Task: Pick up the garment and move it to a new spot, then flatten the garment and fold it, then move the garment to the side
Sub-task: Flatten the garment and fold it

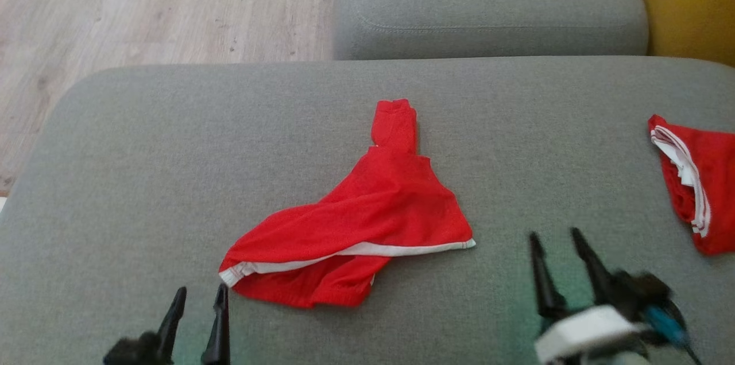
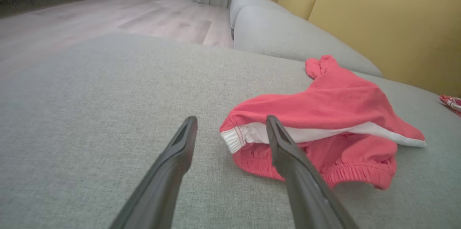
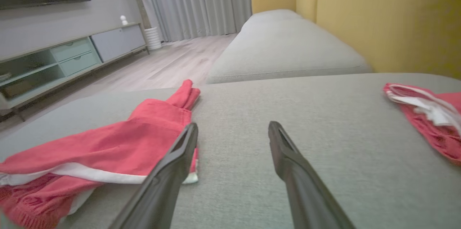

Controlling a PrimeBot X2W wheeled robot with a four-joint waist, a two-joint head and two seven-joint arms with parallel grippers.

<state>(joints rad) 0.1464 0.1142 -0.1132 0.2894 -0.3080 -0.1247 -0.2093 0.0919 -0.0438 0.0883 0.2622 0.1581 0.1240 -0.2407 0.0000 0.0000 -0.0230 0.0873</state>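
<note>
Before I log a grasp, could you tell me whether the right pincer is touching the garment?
Apart. The head view shows bare cushion between the right pincer and the nearest corner of the garment.

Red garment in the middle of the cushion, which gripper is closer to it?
Left. The left gripper is right at the garment's white-trimmed near corner; the right gripper stands apart, off its right hem tip.
</note>
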